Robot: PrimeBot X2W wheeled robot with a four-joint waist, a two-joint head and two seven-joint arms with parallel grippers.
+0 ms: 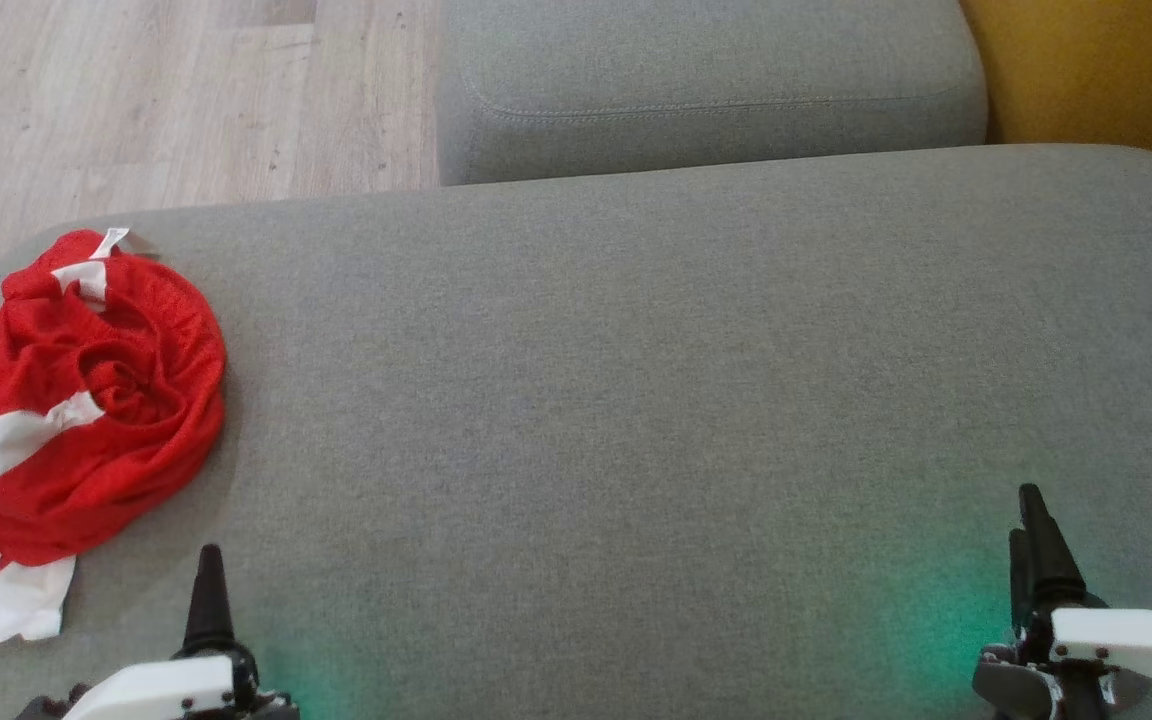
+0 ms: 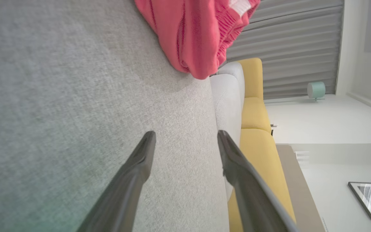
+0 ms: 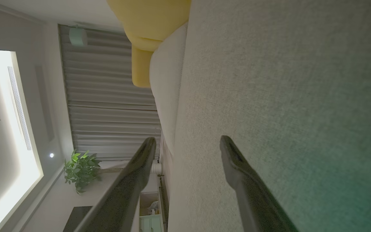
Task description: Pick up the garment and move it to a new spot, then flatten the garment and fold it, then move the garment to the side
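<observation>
- Garment [image 1: 76, 400]: red mesh cloth with white stripes and a white panel, bunched in a loose heap. It sits at the left end of the grey cushion [image 1: 636, 400], ahead of my left claw and off to its left.
- The white corner of the heap lies nearest me, just left of that claw. Cloth and claw are apart.
- Left claw [image 2: 186, 135]: both dark fingers spread wide, nothing between them. Only bare grey fabric lies under them. I cannot tell whether the tips touch it.
- From the left wrist, the red heap sits beyond my fingertips and clear of them.
- A faint green glow lies on the fabric close beside each claw.
- Between my two claws there is plain grey cushion, flat and smooth.
- Ahead of both claws, past the cushion's far edge, there is a second grey cushion [image 1: 706, 90]. Pale wood floor [image 1: 136, 90] lies to its left.
- Right claw [image 3: 187, 140]: fingers spread wide, gripping nothing. It is over the right end of the grey cushion, well apart from the garment.
- Ahead and to the right of the right claw there is yellow upholstery [image 1: 1086, 70], beside the second grey cushion.
- From the right wrist, beyond the fingers, I note a pleated grey curtain [image 3: 114, 96]. A potted plant [image 3: 80, 170] stands near it.
</observation>
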